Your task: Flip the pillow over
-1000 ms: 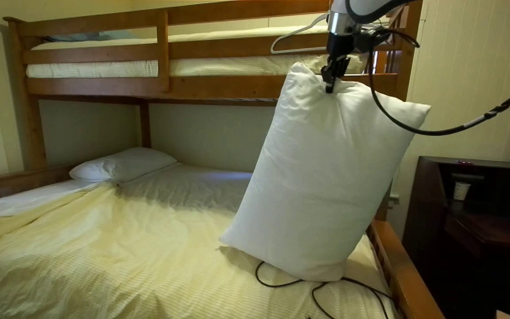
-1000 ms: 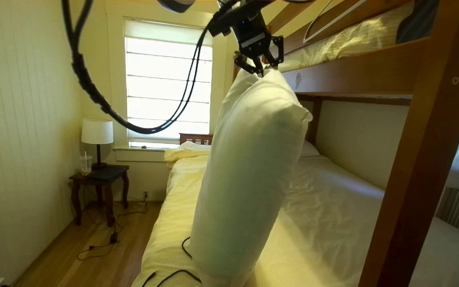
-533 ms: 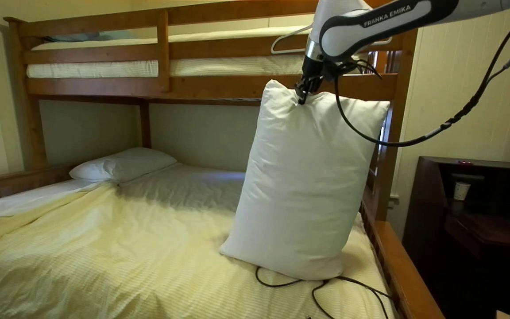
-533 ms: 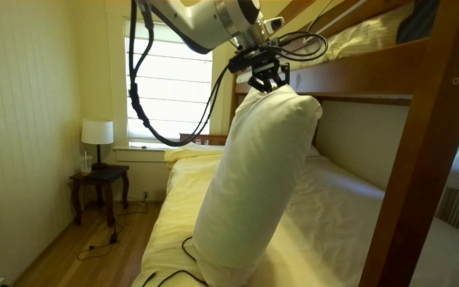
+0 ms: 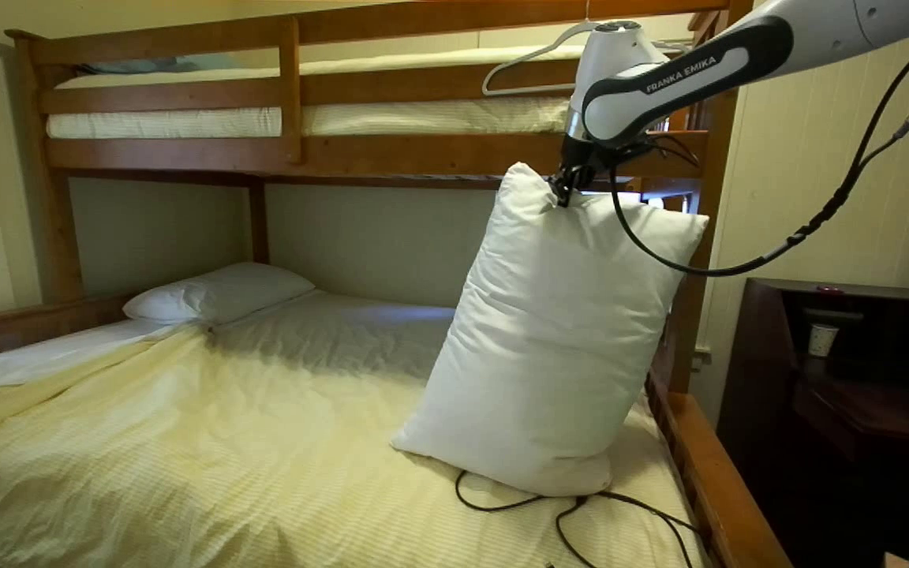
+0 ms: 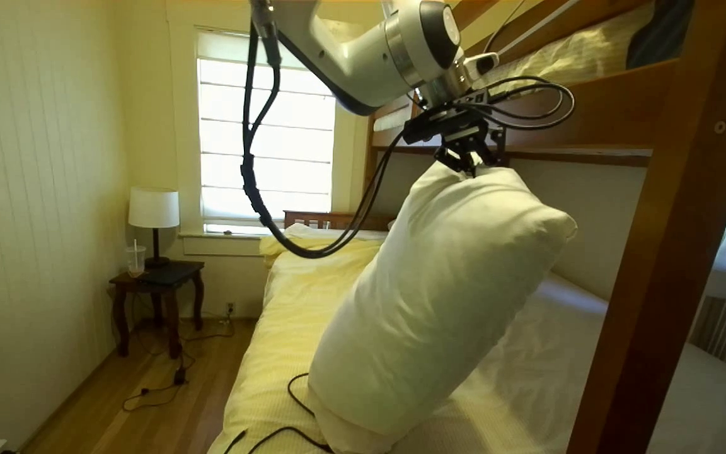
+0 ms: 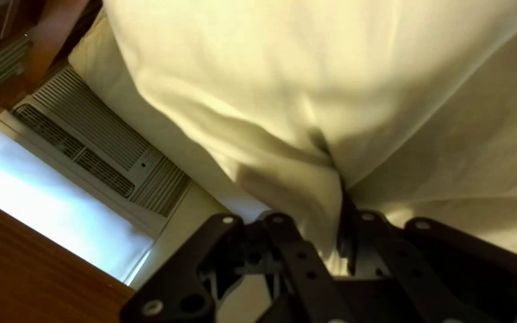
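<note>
The flip looks about half done: the pillow stands tilted on the yellow sheet, lower end down, its upper edge pinched in the gripper. What seems left is laying it on its other face and releasing it.

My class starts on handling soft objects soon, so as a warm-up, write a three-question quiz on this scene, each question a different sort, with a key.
1. Multiple choice: where does the end effector grip the pillow? A) lower end; B) upper edge; C) middle of its broad face.
2. True or false: the pillow lies flat.
3. Fill in: a clear ____ stands near the lamp.

Key:
1. B
2. False: it is tilted, its lower end on the yellow bedding.
3. cup
</note>
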Controlling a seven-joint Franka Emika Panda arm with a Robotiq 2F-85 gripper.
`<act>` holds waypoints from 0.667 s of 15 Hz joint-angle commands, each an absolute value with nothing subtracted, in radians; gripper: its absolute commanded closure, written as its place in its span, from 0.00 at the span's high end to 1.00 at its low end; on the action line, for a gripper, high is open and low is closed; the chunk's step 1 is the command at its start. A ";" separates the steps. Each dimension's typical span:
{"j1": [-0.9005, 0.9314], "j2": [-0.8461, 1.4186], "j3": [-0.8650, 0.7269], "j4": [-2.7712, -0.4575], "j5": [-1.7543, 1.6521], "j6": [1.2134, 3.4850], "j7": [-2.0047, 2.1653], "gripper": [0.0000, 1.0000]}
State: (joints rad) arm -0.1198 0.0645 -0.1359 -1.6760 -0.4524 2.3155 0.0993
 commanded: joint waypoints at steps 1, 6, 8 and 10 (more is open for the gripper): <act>-0.116 0.066 -0.136 -1.671 -0.449 2.312 0.098 0.13; -0.115 0.066 -0.135 -1.671 -0.449 2.312 0.103 0.13; -0.116 0.065 -0.136 -1.671 -0.447 2.317 0.105 0.03; -0.111 0.056 -0.132 -1.671 -0.447 2.323 0.106 0.40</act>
